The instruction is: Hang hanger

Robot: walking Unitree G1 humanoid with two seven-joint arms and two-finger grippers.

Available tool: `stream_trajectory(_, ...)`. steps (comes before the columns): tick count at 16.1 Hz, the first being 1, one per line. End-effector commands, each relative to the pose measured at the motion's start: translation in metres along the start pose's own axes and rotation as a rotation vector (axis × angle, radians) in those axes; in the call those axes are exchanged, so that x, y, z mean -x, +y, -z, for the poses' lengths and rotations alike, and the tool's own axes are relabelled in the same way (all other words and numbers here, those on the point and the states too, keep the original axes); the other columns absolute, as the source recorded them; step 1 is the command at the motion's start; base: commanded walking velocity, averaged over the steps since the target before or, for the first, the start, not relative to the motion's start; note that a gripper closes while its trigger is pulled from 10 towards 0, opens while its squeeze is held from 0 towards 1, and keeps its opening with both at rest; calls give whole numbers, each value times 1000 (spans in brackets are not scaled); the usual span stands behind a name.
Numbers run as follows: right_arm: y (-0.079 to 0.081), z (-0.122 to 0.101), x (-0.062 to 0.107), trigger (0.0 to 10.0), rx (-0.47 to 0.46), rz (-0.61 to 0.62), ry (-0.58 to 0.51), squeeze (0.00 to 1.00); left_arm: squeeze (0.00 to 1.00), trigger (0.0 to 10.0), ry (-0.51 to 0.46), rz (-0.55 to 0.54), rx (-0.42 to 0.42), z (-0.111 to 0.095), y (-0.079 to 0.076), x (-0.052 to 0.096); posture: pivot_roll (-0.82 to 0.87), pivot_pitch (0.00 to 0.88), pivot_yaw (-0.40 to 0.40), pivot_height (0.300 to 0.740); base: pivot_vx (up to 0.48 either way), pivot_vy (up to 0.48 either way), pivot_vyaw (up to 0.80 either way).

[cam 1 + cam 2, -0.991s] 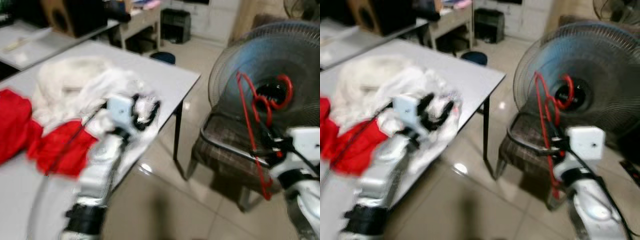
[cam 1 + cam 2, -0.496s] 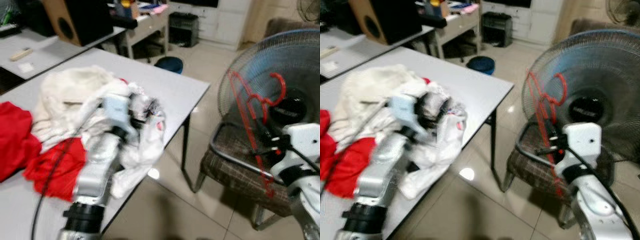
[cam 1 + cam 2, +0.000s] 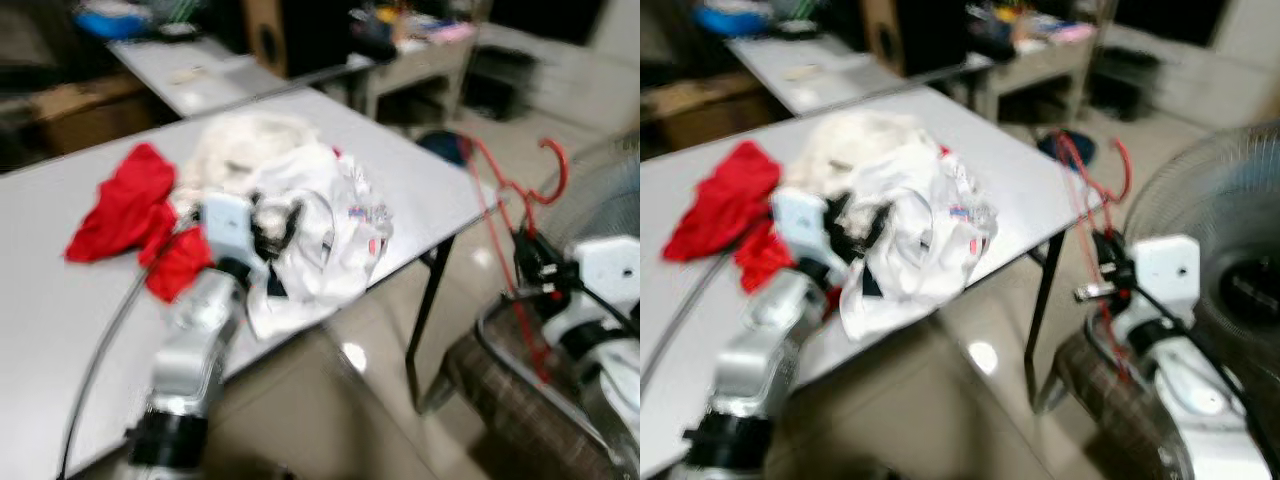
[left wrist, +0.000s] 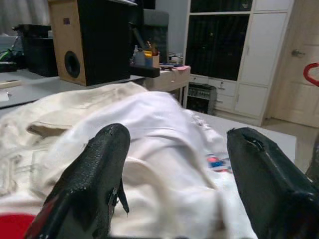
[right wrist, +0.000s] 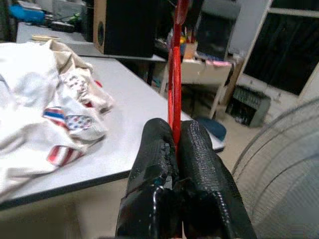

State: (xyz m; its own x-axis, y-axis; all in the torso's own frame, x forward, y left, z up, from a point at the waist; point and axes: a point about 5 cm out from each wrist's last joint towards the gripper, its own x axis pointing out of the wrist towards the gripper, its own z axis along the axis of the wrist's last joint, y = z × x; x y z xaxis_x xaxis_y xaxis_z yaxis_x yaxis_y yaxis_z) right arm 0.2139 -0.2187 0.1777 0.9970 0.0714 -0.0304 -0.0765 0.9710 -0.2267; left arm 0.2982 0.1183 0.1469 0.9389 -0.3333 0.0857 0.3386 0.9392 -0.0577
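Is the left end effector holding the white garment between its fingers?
No. In the left wrist view, the left end effector is open above the white garment, fingers apart.

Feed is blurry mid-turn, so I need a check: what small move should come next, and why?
Probably lower the open left gripper onto the white printed garment on the grey table: it sits just above it, while the right gripper pinches the red wire hanger.
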Motion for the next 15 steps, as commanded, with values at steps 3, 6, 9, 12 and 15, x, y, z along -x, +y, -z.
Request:
stream_trajectory(3, -13, -4, -2, 10000, -6, 16, -8, 0, 0, 10000, 24, -10, -14, 1, 3, 1, -113, 0, 18, 740, 0, 0, 267)
stream_trajectory(6, -8, -2, -1, 10000, -29, 51, -13, 0, 0, 10000, 17, 13, -27, 1, 2, -1, -111, 0, 18, 740, 0, 0, 0)
stream_trajectory(9, 3, -1, -2, 10000, -68, 45, -25, 0, 0, 10000, 9, 11, -15, -3, 5, -8, -117, 0, 28, 740, 314, 0, 0)
stream_trajectory(12, 6, -2, -1, 10000, -79, 38, -32, 0, 0, 10000, 5, 12, 7, -3, 4, -9, -126, 0, 30, 740, 402, 0, 0)
stream_trajectory(15, 5, -3, 0, 10000, -76, 30, -38, 0, 0, 10000, 4, 6, 13, 0, 3, -4, -123, 0, 9, 740, 411, 0, 0)
